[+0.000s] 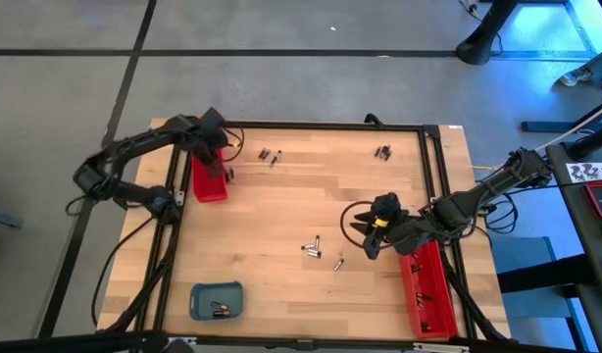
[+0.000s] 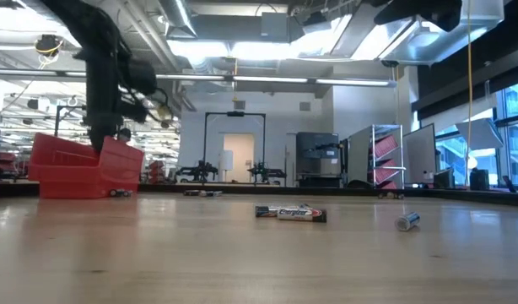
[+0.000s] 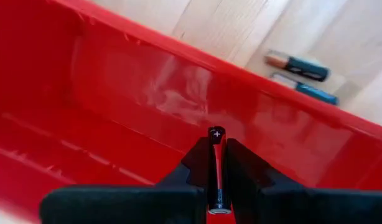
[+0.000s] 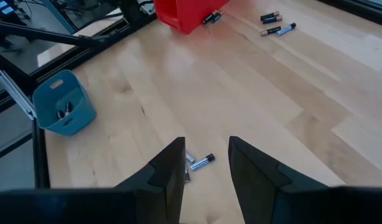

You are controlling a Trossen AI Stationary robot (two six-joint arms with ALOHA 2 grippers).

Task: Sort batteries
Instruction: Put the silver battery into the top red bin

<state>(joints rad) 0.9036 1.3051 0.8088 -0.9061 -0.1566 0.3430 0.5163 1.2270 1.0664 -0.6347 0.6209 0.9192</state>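
Note:
My left gripper (image 3: 216,163) is shut on a slim battery (image 3: 216,155) and points down into the left red tray (image 3: 116,99), which stands at the far left (image 1: 209,186). Loose batteries lie on the wood: a pair beside that tray (image 3: 298,66), three at the far right (image 1: 382,152), a small group at mid-table (image 1: 311,246) and one more nearby (image 1: 337,262). My right gripper (image 4: 206,155) stands open above the mid-table group (image 4: 201,162), touching nothing. My left gripper pinches the slim battery between its two fingers, which lie along it and come from above, pointing down. The battery's plus end (image 3: 216,132) sticks out just past the fingertips. It hangs clear over the red tray's inside.
A small blue tray (image 1: 216,299) holding batteries sits near the front left. A second red tray (image 1: 426,289) lies at the right edge, beside my right arm. A black frame rail (image 1: 330,127) borders the table. Bare wood lies between the trays.

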